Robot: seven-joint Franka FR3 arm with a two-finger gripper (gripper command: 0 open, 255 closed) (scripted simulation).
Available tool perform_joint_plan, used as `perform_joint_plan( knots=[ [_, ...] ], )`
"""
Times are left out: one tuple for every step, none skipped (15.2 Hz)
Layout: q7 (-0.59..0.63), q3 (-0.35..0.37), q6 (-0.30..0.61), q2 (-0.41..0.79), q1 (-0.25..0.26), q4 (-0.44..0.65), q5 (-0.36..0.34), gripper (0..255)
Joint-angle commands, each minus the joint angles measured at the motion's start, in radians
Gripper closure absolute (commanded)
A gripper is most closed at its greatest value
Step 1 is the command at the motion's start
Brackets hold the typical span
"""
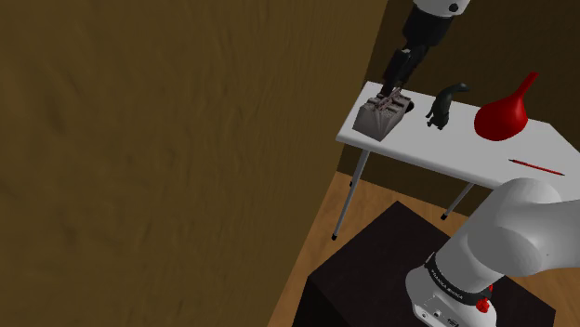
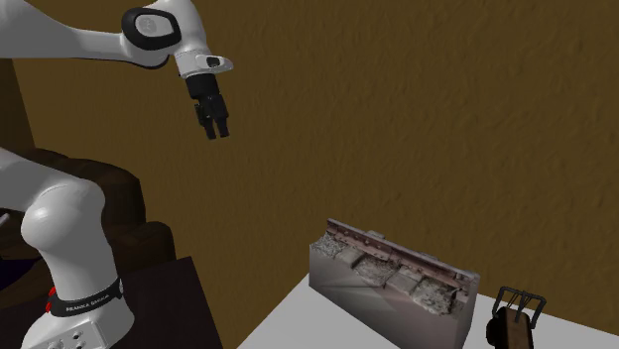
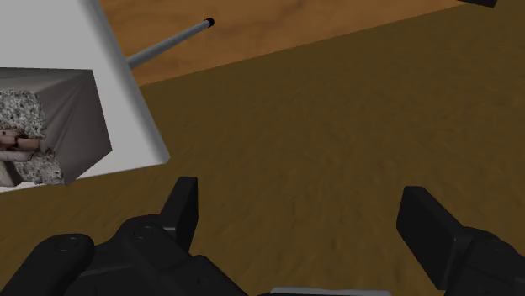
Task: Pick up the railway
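The railway (image 1: 384,116) is a short grey block of track with stony ballast and rails on top. It lies at the end of a white table (image 1: 437,156) nearest the brown wall. It is also the grey block (image 2: 392,283) in the second exterior view, where my gripper (image 2: 213,130) hangs high above it and well off to the left. In the shoulder view the gripper (image 1: 396,86) lines up just over the block. The wrist view has the gripper (image 3: 303,214) open, fingers wide apart with nothing between them, and the railway (image 3: 46,126) off to one side on the table corner (image 3: 126,101).
On the table stand a dark figure-like object (image 1: 441,107), a red flask-shaped vase (image 1: 502,116) and a thin red stick (image 1: 537,167). A brown wall runs close beside the table end. My dark stand (image 1: 390,269) sits on a wooden floor.
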Motion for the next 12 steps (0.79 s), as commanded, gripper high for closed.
perform_joint_plan(
  knots=[
    [0.000,0.000,0.000,0.000,0.000,0.000,0.000,0],
    [0.023,-0.002,0.018,0.038,-0.016,0.016,-0.001,0],
    [0.045,-0.005,0.034,0.076,-0.031,0.034,-0.002,0],
    [0.068,-0.007,0.050,0.113,-0.046,0.052,-0.003,0],
    [0.090,-0.010,0.064,0.150,-0.060,0.071,-0.004,0],
    [0.112,-0.014,0.077,0.187,-0.074,0.091,-0.005,0],
    [0.134,-0.018,0.089,0.224,-0.088,0.111,-0.006,0],
    [0.156,-0.022,0.100,0.260,-0.102,0.132,-0.007,0],
    [0.177,-0.026,0.110,0.296,-0.115,0.154,-0.007,0],
    [0.198,-0.031,0.118,0.331,-0.128,0.177,-0.008,0],
    [0.219,-0.036,0.126,0.366,-0.140,0.200,-0.008,0],
    [0.240,-0.042,0.133,0.401,-0.152,0.224,-0.008,0]
  ],
)
